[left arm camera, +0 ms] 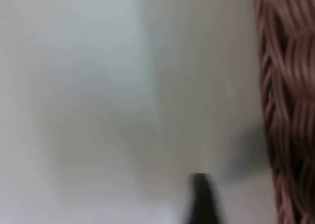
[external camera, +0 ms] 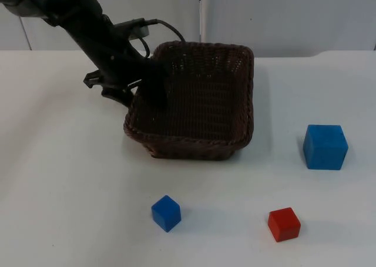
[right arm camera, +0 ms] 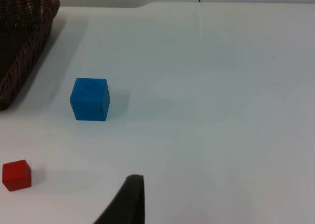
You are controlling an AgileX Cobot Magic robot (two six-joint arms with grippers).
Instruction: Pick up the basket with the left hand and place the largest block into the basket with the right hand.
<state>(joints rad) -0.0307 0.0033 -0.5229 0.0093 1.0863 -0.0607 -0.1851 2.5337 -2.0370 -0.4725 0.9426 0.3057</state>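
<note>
The dark brown wicker basket [external camera: 194,144] stands on the white table, also seen in the left wrist view [left arm camera: 285,86] and the right wrist view [right arm camera: 19,32]. My left gripper [external camera: 141,97] straddles the basket's left wall, closing. One finger reaches inside. The outer fingertip [left arm camera: 202,199] stands on the table side, a gap away from the wicker. The largest block, a blue cube [external camera: 325,146], rests to the right of the basket [right arm camera: 89,99]. My right gripper [right arm camera: 130,204] hangs over bare table, well short of that cube.
A small blue cube [external camera: 166,213] and a small red cube [external camera: 284,224] lie near the table's front edge; the red cube [right arm camera: 16,175] is also in the right wrist view. The grey partition wall runs behind the basket.
</note>
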